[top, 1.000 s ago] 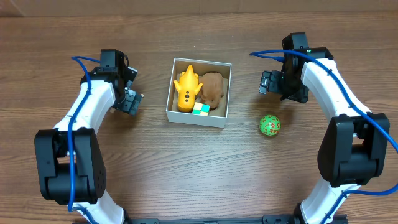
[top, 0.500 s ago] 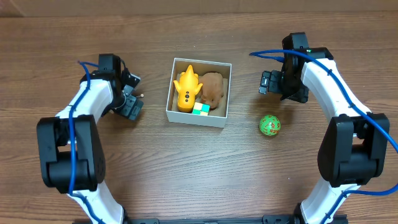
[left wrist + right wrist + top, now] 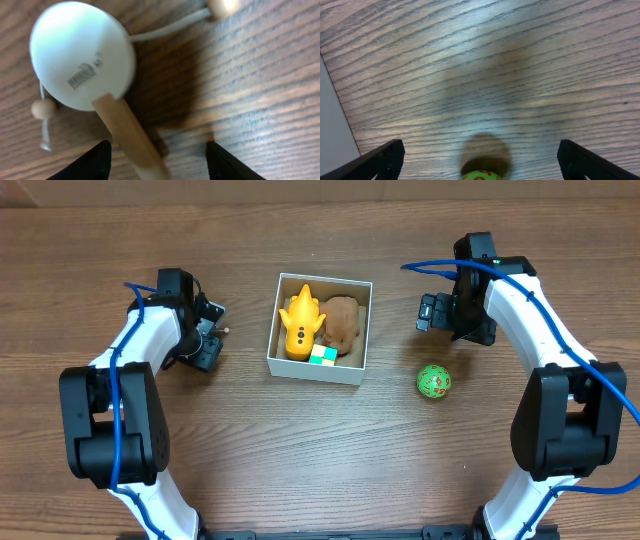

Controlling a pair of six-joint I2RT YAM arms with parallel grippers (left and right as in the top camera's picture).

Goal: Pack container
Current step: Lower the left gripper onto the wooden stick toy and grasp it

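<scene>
my left gripper (image 3: 160,165) is spread astride the rattle drum (image 3: 82,55) handle, next i pinch it and carry it right into the container (image 3: 315,369); my right gripper (image 3: 428,312) is spread too.

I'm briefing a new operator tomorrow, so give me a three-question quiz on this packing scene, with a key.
1. True or false: the green ball lies inside the box.
2. How many toys are in the box? A) one B) three C) five
3. Fill in: the ___ arm's fingers straddle the handle of the toy drum.
Key: 1 false; 2 B; 3 left.
</scene>
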